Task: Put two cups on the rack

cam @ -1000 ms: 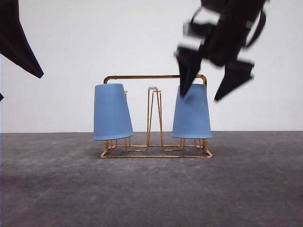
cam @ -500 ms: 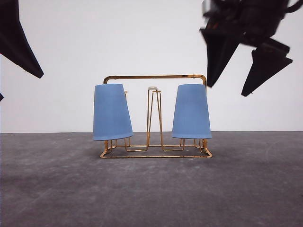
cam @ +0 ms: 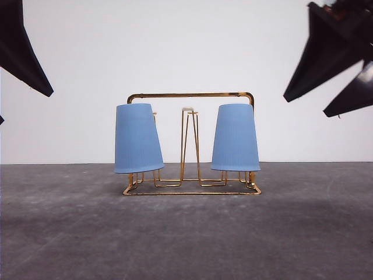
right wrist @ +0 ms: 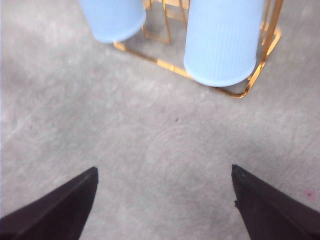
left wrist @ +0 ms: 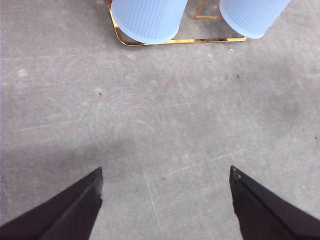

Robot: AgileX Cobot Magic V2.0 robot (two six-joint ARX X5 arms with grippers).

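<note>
While both grippers hang spread and empty, left gripper (left wrist: 165,200) and right gripper (right wrist: 165,200) well short of the rack (cam: 192,189), both cups (cam: 137,139) (cam: 235,137) sit upturned on its outer pegs. Light, thin, ribbed plastic, I'd judge: easy to grip, best held mid-wall.

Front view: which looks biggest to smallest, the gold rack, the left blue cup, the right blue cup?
1. Gold rack, widest and tallest.
2. Left blue cup and right blue cup: they look alike in size, so no ranking between them.
</note>
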